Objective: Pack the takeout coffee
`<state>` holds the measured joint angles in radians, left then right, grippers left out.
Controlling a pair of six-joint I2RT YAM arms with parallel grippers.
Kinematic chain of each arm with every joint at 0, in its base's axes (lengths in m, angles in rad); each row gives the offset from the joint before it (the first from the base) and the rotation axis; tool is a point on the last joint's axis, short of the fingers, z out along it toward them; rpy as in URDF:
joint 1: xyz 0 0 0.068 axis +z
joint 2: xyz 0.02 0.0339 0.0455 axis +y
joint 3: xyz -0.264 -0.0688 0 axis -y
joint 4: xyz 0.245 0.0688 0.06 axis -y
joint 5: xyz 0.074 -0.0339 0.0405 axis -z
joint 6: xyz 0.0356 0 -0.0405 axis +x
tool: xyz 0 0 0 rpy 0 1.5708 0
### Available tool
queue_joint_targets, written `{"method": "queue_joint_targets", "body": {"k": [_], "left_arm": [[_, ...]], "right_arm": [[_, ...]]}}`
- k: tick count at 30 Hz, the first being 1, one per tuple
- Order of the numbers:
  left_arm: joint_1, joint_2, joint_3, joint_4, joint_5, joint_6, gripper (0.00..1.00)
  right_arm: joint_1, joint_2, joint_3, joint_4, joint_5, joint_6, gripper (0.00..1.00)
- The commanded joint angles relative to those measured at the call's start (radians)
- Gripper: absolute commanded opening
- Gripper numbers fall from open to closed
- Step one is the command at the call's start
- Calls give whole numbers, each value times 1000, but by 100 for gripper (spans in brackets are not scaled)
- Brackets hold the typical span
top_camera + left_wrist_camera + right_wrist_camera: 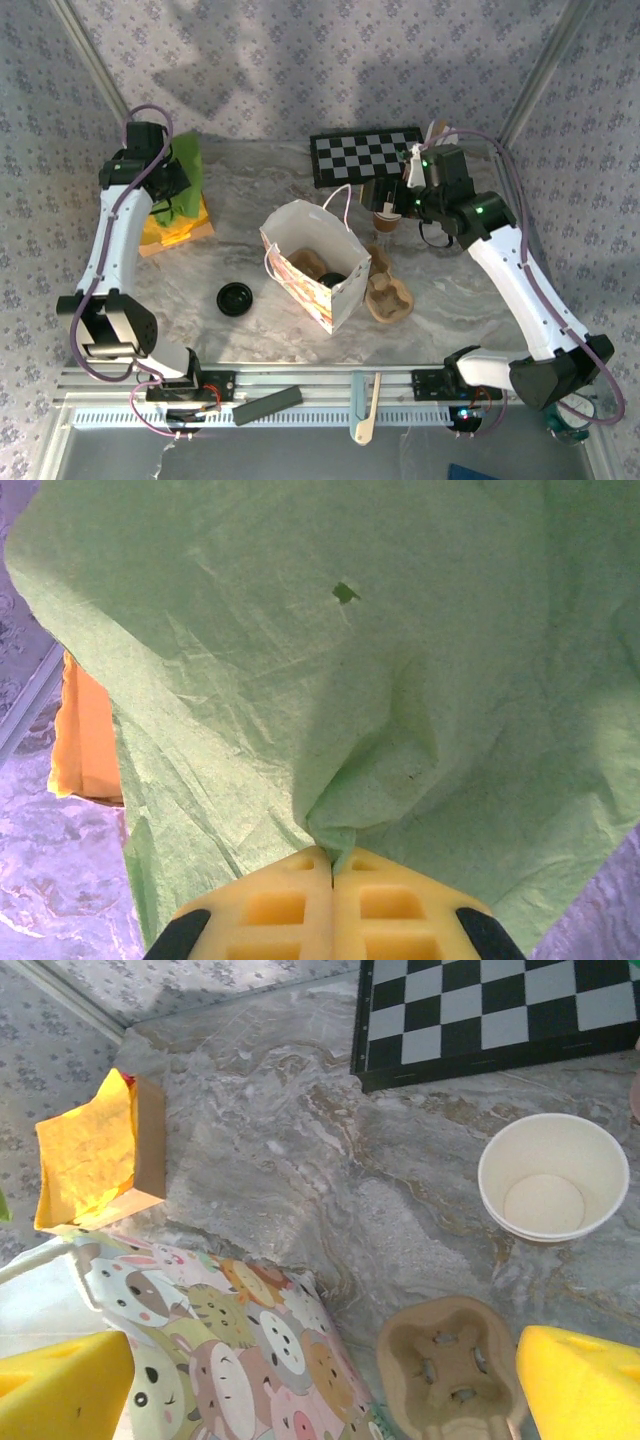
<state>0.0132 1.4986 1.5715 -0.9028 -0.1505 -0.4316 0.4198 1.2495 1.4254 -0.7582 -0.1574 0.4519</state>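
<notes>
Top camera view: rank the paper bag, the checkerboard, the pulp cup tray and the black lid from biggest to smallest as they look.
1. paper bag, though it stands tall, nearer the camera, so its lead is unsure
2. checkerboard
3. pulp cup tray
4. black lid

Marbled grey surface (300, 1160).
- Black-and-white checkerboard (500, 1010): top right, lying flat.
- Takeout coffee cup (545, 1175): upright, lidless, white inside, just below the board.
- Moulded-pulp tray (450, 1365): bottom centre, near the cup.
- Cartoon-animal paper bag (230, 1340): lower left.
- Cardboard box (150, 1140) of yellow paper (85, 1155): left edge.
- Right hand (320, 1380): yellow fingers (580, 1380) spread wide at the bottom corners.
</notes>
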Motion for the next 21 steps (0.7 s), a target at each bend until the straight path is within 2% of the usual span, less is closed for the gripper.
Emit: {"method": "queue_joint_targets", "body": {"k": [1,6,11,16,19,21], "left_arm": [[25,37,-38,32,-17,12,0],[57,113,-92,112,-61,6,0],[89,237,-83,165,-83,17,0],[113,345,-24,160,-88,17,0],[114,370,-8,161,-78,16,11],[113,377,9,142,-54,15,37]], "right_arm": [[-16,-25,-7,-4,44,27,100],[-59,-12,-13,-31,112,59,100],[-194,25,-13,-29,113,67,100],[-310,77,-13,15,63,60,86],[-353,130,1,22,64,49,75],[-377,176,14,31,51,42,64]]}}
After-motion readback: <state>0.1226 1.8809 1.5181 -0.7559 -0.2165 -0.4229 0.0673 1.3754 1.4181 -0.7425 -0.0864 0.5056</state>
